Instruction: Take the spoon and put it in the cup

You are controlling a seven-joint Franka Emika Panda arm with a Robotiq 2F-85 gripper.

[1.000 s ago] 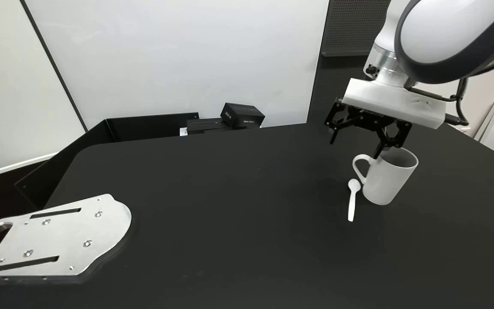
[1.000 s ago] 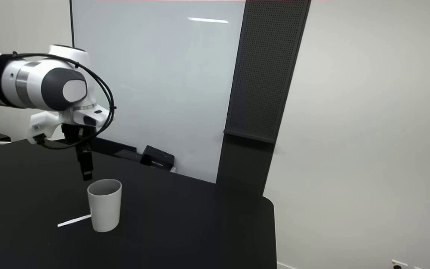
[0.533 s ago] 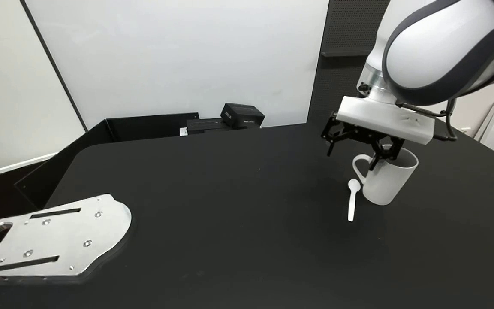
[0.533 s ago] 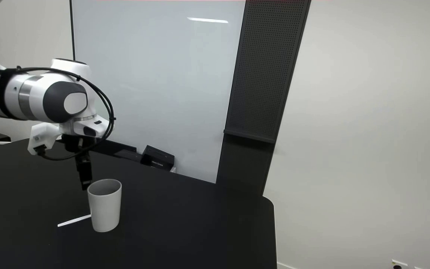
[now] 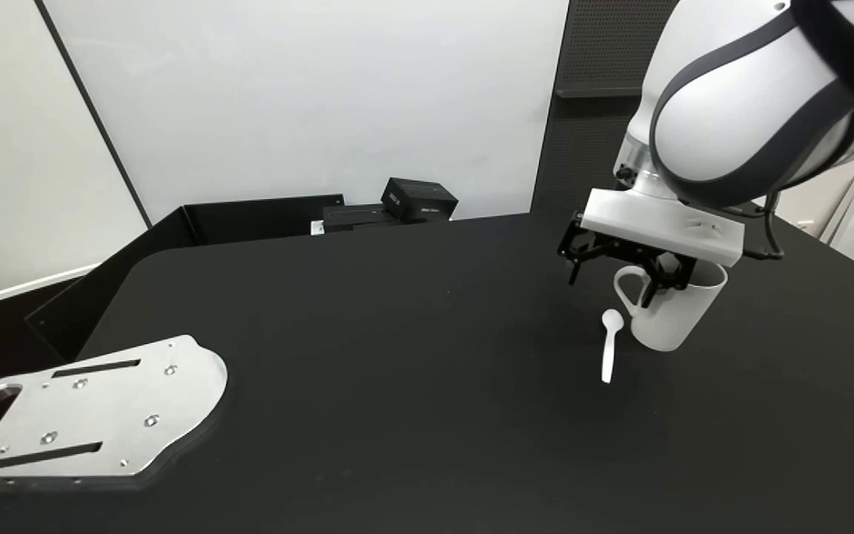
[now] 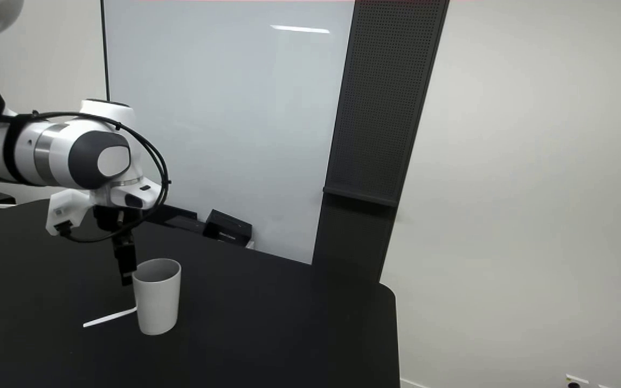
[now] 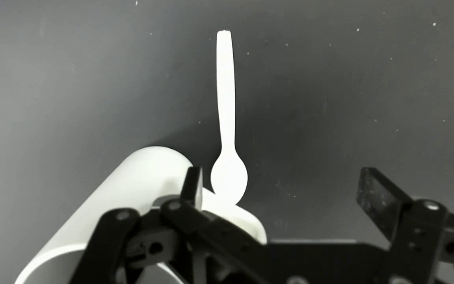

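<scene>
Black table [image 5: 368, 363], pale walls [image 6: 521, 172]

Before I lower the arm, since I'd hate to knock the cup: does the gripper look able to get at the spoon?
Probably not straight down: the gripper is open, but one finger overlaps the cup in the wrist view. The spoon looks free at its handle end.

In an exterior view the mug [image 6: 158, 304] hides its loop handle and the bowl end of the spoon [image 6: 109, 317]. In the wrist view the mug is cut off between seven and eight o'clock, and the tool [image 7: 280, 181] masks part of its rim; whether they touch is unclear. In an exterior view the robot arm [image 5: 742, 119] is cut off at two o'clock, the metal plate [image 5: 119, 408] at eight; lettering on the black box [image 5: 429, 199] at twelve is too small to read.
</scene>
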